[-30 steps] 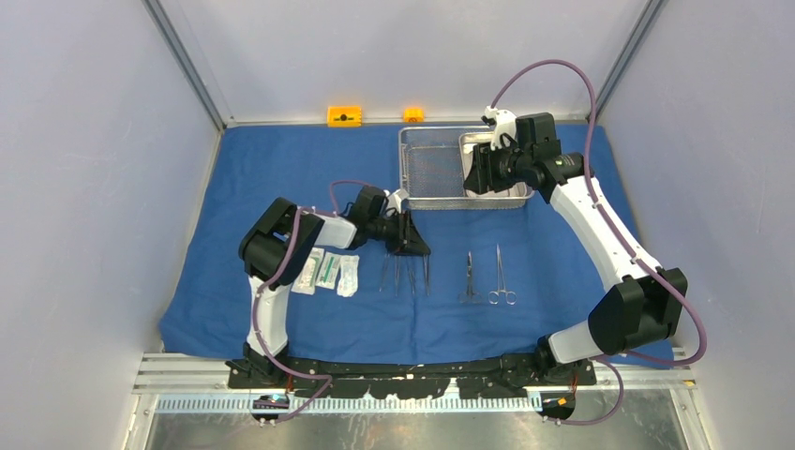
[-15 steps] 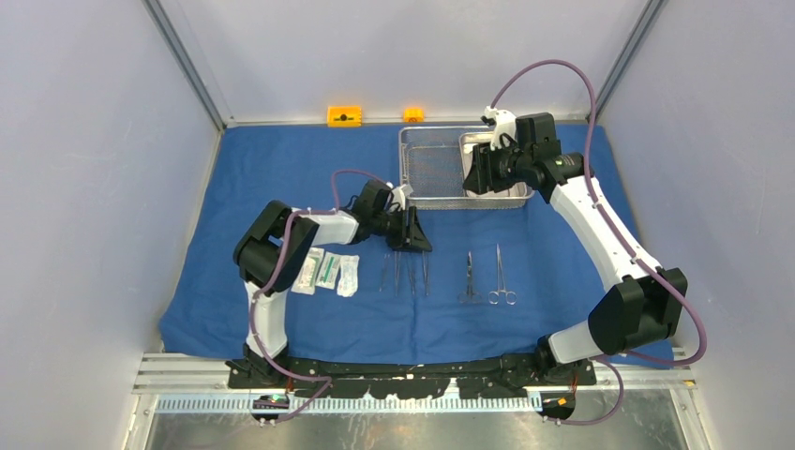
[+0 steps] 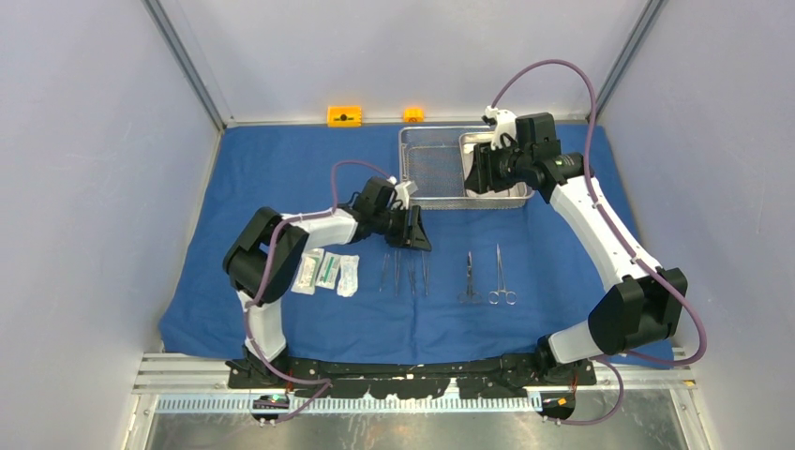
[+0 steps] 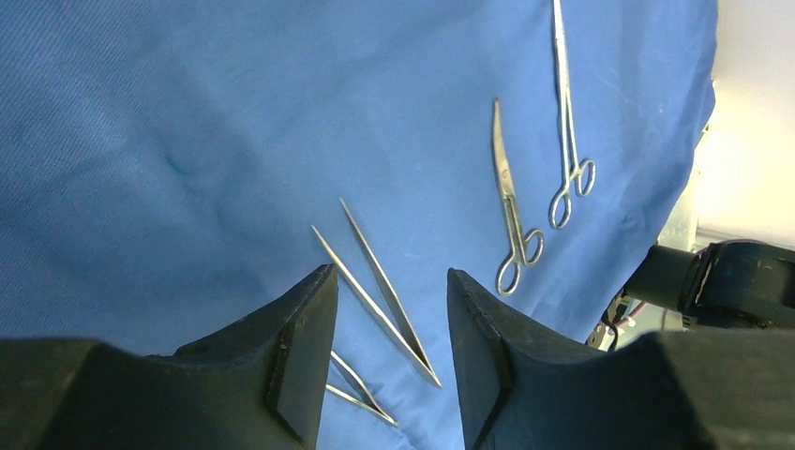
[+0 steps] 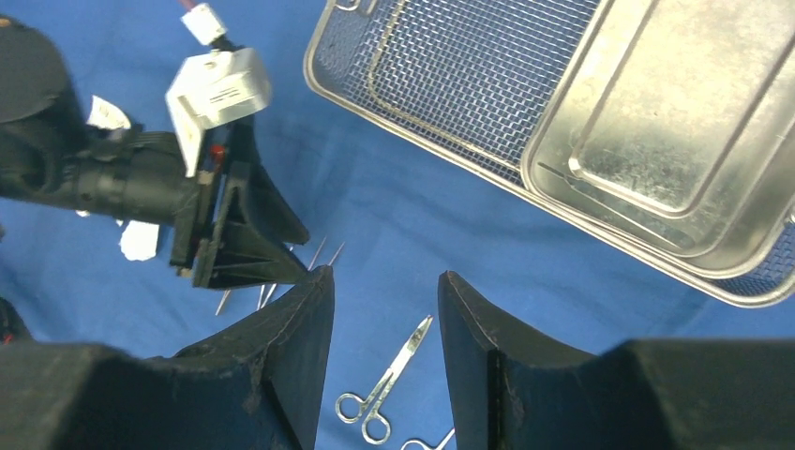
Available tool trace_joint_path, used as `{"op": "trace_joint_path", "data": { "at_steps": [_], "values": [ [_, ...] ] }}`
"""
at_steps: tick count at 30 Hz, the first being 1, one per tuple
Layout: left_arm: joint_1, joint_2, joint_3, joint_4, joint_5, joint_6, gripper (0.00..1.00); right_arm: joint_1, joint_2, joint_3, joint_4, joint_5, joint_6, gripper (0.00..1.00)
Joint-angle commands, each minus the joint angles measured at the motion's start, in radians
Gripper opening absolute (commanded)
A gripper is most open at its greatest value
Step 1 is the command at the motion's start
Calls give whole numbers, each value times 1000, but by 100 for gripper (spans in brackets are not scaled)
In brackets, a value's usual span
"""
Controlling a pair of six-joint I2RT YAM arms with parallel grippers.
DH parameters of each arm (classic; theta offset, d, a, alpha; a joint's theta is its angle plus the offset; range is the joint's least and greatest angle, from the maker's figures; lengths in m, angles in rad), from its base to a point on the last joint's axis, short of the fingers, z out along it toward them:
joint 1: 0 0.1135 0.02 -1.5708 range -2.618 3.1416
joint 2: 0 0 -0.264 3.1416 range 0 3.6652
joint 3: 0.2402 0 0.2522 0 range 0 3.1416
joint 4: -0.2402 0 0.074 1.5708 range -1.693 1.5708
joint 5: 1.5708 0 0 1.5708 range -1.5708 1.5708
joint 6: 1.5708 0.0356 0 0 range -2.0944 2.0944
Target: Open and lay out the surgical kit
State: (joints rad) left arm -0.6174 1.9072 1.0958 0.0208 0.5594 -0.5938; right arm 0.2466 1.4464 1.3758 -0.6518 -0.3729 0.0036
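The blue cloth wrap (image 3: 281, 169) lies spread flat as the working field. At 12 o'clock on it sits the steel mesh basket (image 3: 431, 164), with the solid steel tray (image 5: 675, 122) nested in its 3 o'clock end. The right gripper (image 3: 478, 173) hangs over that end, jaws apart and empty, probably placed to lift the tray out. Near the cloth's centre the thin tweezers (image 4: 380, 291) lie in a close row pointing to 12 o'clock; how many there are is hard to tell. The left gripper (image 4: 389, 277) hovers just above them, jaws apart, gripping nothing. At their 3 o'clock lie the scissors (image 3: 469, 277) and ringed forceps (image 3: 500, 275), parallel and apart for easy picking; at 9 o'clock lie three packets (image 3: 327, 272), side by side.
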Motion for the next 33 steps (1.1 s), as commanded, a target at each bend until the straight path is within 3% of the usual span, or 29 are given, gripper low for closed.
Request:
{"op": "trace_joint_path", "data": {
  "at_steps": [1, 9, 19, 26, 33],
  "values": [
    [-10, -115, 32, -18, -53, 86, 50, -3, 5, 22, 38, 115, 23, 50],
    [-9, -201, 164, -227, -153, 281, 64, -26, 147, 135, 38, 351, 43, 55],
    [9, -177, 437, -537, -263, 518, 77, -98, 463, 342, 18, 339, -20, 55],
    [34, -102, 640, -722, -342, 718, 84, -120, 721, 599, -178, 271, -200, 52],
    [58, -20, 766, -814, -342, 755, 84, -121, 899, 840, -340, 237, -327, 46]
  ]
}}
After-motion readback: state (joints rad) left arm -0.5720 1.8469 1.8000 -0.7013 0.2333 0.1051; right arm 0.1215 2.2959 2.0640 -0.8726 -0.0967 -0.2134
